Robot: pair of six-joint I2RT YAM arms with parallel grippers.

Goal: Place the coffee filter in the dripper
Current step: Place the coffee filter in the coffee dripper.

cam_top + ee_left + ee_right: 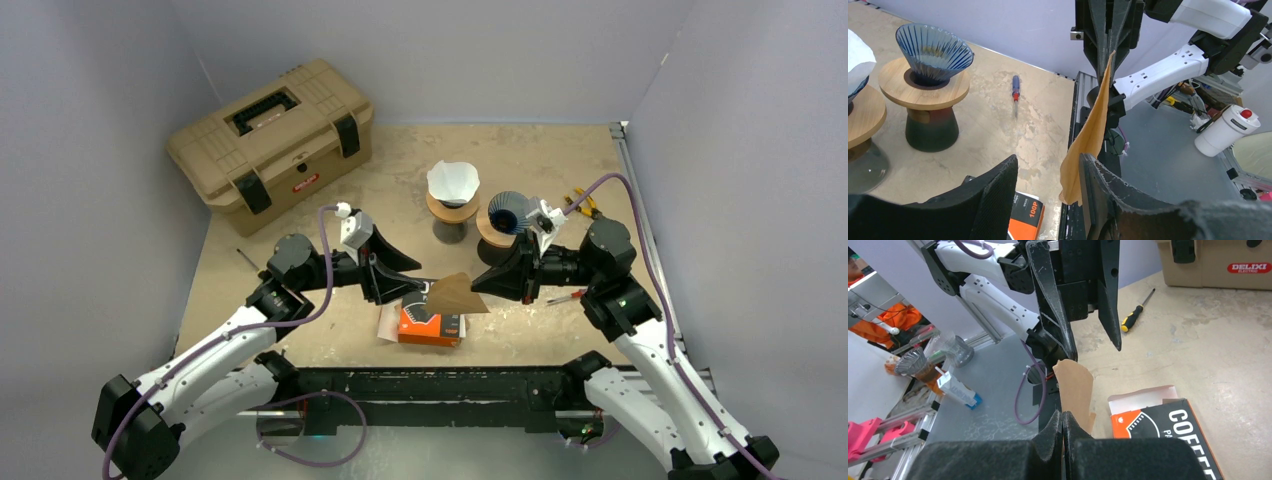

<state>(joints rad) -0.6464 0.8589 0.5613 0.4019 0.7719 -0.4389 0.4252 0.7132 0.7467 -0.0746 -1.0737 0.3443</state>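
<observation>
My right gripper (1063,415) is clamped tight on one corner of the flat brown paper coffee filter (1075,385), holding it in the air above the orange cardboard filter box (430,325), near and central. My left gripper (1048,162) stands half spread, grasping nothing; the filter's free edge lies in its gap, close against one finger. I judge the step is opening the fold: I should close gently on one layer only and draw apart slowly, or the paper may tear. The empty blue ribbed glass dripper (508,212) waits farther back, to the right.
</observation>
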